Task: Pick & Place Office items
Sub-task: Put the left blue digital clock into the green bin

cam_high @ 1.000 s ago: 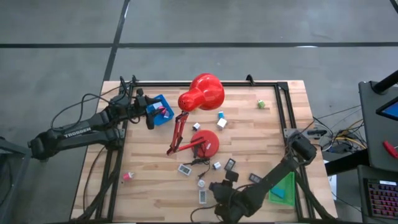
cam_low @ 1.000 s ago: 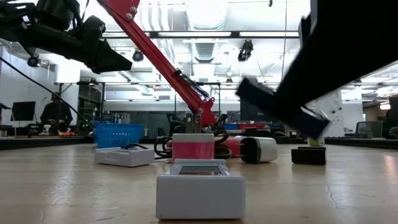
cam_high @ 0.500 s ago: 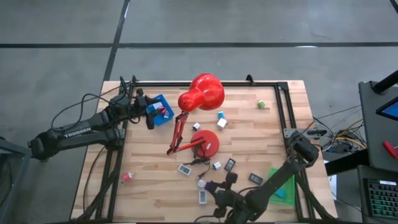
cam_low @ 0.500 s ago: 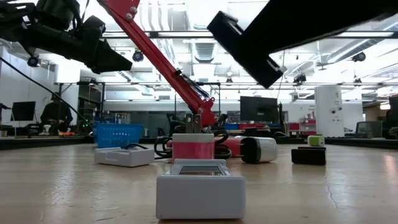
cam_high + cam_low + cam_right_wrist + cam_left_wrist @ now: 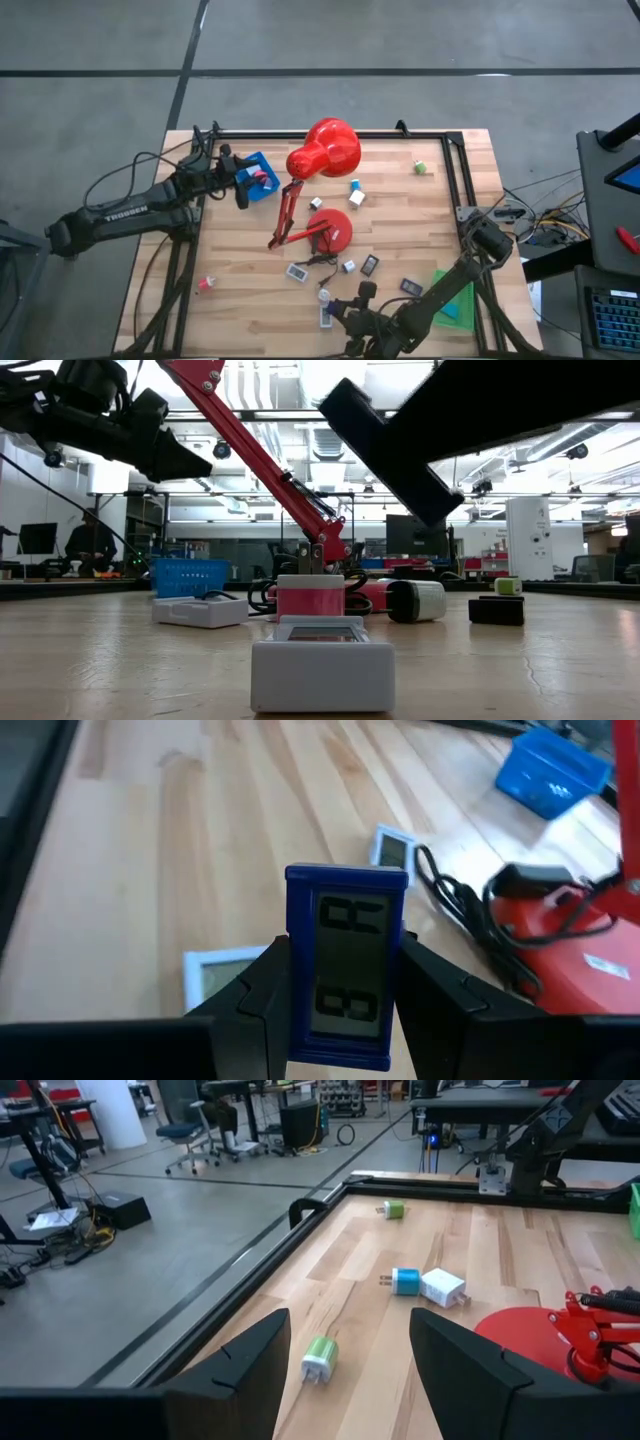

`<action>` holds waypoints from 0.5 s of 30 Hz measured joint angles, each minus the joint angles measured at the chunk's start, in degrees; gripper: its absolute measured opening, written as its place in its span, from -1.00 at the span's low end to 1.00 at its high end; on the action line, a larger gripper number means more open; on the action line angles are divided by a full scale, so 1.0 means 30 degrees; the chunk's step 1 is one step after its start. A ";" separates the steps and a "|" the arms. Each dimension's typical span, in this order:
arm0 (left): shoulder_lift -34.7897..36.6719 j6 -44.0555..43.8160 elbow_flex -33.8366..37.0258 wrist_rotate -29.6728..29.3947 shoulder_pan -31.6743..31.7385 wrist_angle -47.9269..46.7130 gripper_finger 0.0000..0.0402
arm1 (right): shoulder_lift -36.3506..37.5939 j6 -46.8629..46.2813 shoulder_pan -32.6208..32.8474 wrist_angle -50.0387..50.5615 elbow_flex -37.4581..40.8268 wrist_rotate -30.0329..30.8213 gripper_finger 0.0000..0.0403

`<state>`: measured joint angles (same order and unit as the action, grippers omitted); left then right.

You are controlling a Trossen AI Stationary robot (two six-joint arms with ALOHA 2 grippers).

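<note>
My right gripper [image 5: 345, 1010] [image 5: 362, 292] hangs over the table's near middle, shut on a flat rectangle with a blue frame and a display [image 5: 345, 955]; the low view shows it as a dark slab [image 5: 385, 445] above the wood. A white flat rectangle [image 5: 327, 315] [image 5: 322, 660] lies flat just beneath. More small pieces lie around the red lamp's base [image 5: 333, 228]. My left gripper [image 5: 240, 182] [image 5: 345, 1350] waits open at the far left by the blue tray [image 5: 258, 175]. My right gripper pinches the blue-framed rectangle by its two long side edges [image 5: 292, 975], one finger on each, at the end nearer the wrist. The fingers meet the piece at a steep angle, slanting down. It is lifted clear of the table, display toward the wrist camera, far end tilted up.
The red lamp [image 5: 322, 150] with its jointed arm and black cord [image 5: 470, 920] stands mid-table. A green tray [image 5: 455, 300] sits at the near right. Dark rectangles [image 5: 370, 265] [image 5: 410, 287], a pink block [image 5: 205, 284] and green, teal and white blocks [image 5: 320, 1358] [image 5: 405, 1280] lie scattered.
My right gripper has tipped and rolled at the wrist while staying over the near middle. The held rectangle has swung up a little, and slightly toward the table's left, staying in the hold.
</note>
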<state>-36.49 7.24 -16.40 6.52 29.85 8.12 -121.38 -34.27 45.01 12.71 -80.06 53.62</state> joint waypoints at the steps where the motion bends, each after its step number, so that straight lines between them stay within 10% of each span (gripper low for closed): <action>1: 0.0000 -0.0002 0.0000 0.0000 0.0000 0.0014 0.04 | 0.0005 0.0311 0.0000 -0.0248 0.0024 -0.0258 -0.37; 15: 0.0000 -0.0119 0.0273 0.0044 0.0000 0.0252 0.04 | 0.0554 -0.1303 -0.0004 0.0391 0.0191 -0.2545 -0.37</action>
<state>-36.49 6.88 -15.58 6.66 29.85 8.87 -119.71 -38.18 45.00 13.89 -79.48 45.99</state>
